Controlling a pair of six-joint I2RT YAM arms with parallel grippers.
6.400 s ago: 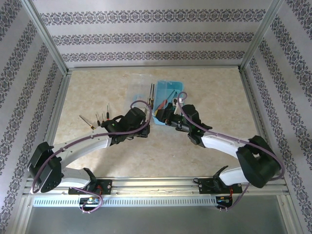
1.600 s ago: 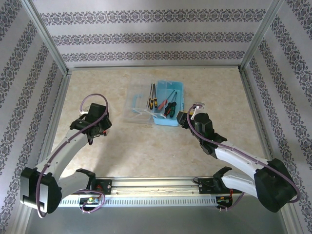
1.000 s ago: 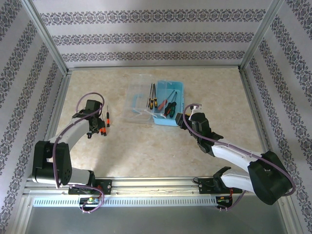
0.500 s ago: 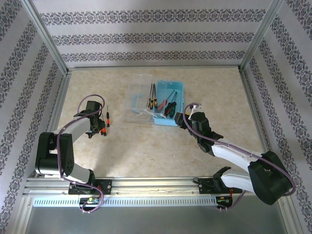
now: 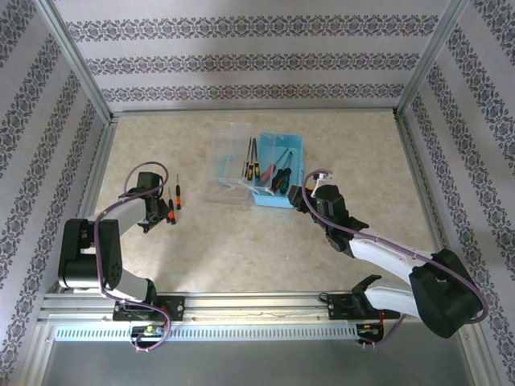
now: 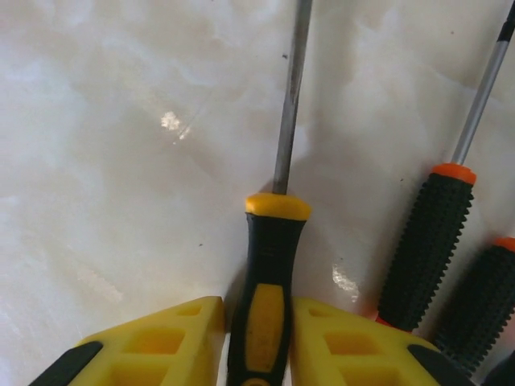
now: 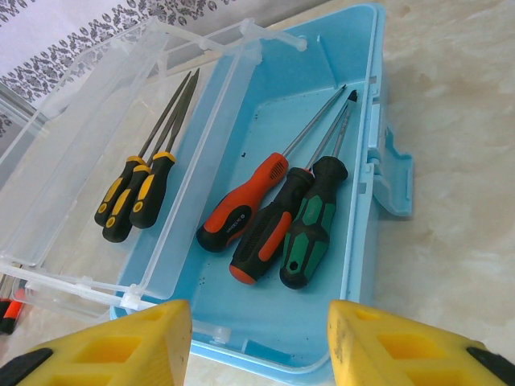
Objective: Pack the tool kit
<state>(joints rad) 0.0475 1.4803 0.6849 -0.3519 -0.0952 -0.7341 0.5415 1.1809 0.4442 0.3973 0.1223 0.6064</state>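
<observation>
Six screwdrivers [image 7: 241,211] lie already in the open blue case [image 7: 367,121]. My left claw [image 6: 257,314] is closing on the yellow screwdriver [image 6: 270,265] on the bench [image 6: 121,121] (two orange-black ones [image 6: 426,233] wait just beside it); my right claw [image 7: 257,322] hovers released near the case.

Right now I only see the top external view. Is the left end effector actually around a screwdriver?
Observer: Yes. The left end effector straddles the yellow-and-black screwdriver by its handle, flat on the table. I can't tell whether it is clamped.
Operator: Anything close by?
Observer: Two black-and-orange screwdrivers lie beside it, outside the fingers.
Operator: And the right end effector?
Observer: The right end effector is open and empty, facing into the blue case.
</observation>
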